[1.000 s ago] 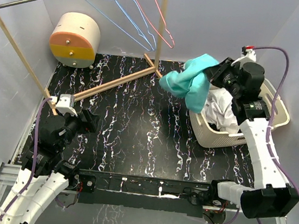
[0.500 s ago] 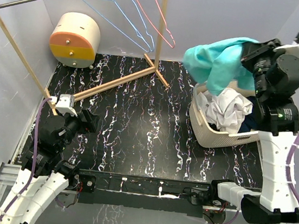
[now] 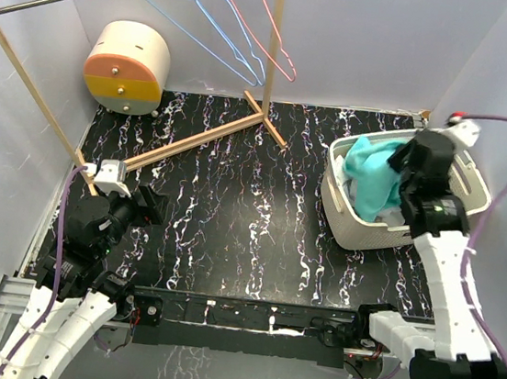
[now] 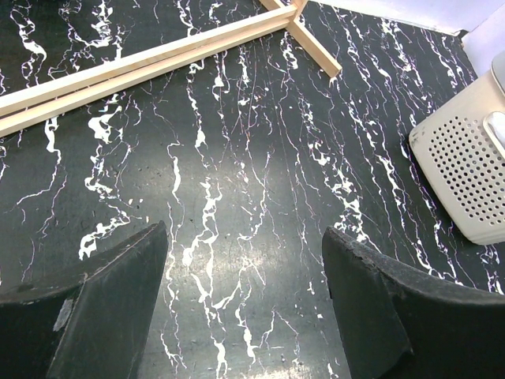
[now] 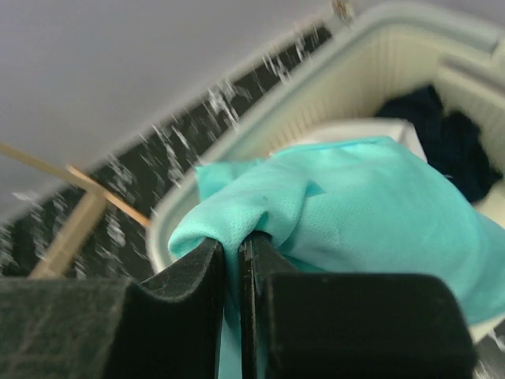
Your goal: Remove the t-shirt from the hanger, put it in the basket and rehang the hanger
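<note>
Lowered since half a second ago, the teal t-shirt (image 3: 373, 172) is now bunched inside the cream basket (image 3: 347, 221) at the right of the counter (image 3: 233, 205), where before it was held up in the air above the rim. It is laid over a white garment (image 3: 367, 203), and a dark garment (image 5: 442, 130) is seen deeper in the basket. A blue hanger (image 3: 208, 31) and a red hanger (image 3: 266, 26) are hung bare on the wooden rack (image 3: 273, 44) at the far left, well apart from the basket; a round cream, orange and yellow drum (image 3: 127, 65) is set below them. A fold of the shirt is pinched by the right hand (image 5: 239, 251) (its jaws pressed almost together on the cloth). The right arm is bent forward over the basket, wrist nearly level above it. The left hand (image 4: 245, 237) is held well above the near left of the counter, fingers spread apart
</note>
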Action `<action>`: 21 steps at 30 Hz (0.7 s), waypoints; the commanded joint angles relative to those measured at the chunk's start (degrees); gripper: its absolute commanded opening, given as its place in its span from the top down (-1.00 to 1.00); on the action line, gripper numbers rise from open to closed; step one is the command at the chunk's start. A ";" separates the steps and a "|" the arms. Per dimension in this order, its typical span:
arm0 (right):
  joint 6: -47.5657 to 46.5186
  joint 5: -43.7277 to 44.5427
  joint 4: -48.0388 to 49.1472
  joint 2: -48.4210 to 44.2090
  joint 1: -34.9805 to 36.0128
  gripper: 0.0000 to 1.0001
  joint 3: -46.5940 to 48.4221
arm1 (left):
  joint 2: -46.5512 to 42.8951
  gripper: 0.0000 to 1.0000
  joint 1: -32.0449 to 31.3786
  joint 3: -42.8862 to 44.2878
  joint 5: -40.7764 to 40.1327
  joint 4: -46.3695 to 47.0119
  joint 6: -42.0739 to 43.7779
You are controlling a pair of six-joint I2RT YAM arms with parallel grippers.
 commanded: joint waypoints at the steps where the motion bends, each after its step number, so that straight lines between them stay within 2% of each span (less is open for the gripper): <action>1: 1.02 -4.57 2.59 4.34 -1.39 0.84 -13.27 | 0.78 -0.54 0.12 0.85 0.90 -0.01 0.07; 7: 1.10 -11.29 8.12 14.76 -4.58 0.82 -21.46 | 1.06 -0.54 0.12 0.94 0.94 -0.10 0.18; 12: 0.14 -17.07 9.36 23.14 -6.75 0.61 -22.61 | 0.96 -0.54 0.12 0.88 0.53 -0.18 0.08; 14: 0.30 -18.99 8.88 24.27 -6.91 0.42 -22.78 | 0.96 -0.54 0.12 0.91 0.43 -0.21 0.08; 16: 0.40 -20.22 9.26 23.00 -6.91 0.11 -23.39 | 1.08 -0.54 0.12 0.83 0.51 -0.19 0.07; 17: 0.22 -20.30 9.12 21.84 -6.91 -0.07 -23.20 | 1.13 -0.54 0.12 0.79 0.57 -0.11 0.12; 20: -1.39 -20.32 7.63 16.72 -6.91 -0.77 -21.07 | 1.62 -0.54 0.12 0.91 0.74 -0.10 0.07; 21: -2.11 -20.39 7.21 14.91 -6.91 -0.88 -20.18 | 1.75 -0.54 0.12 0.94 0.81 -0.06 0.00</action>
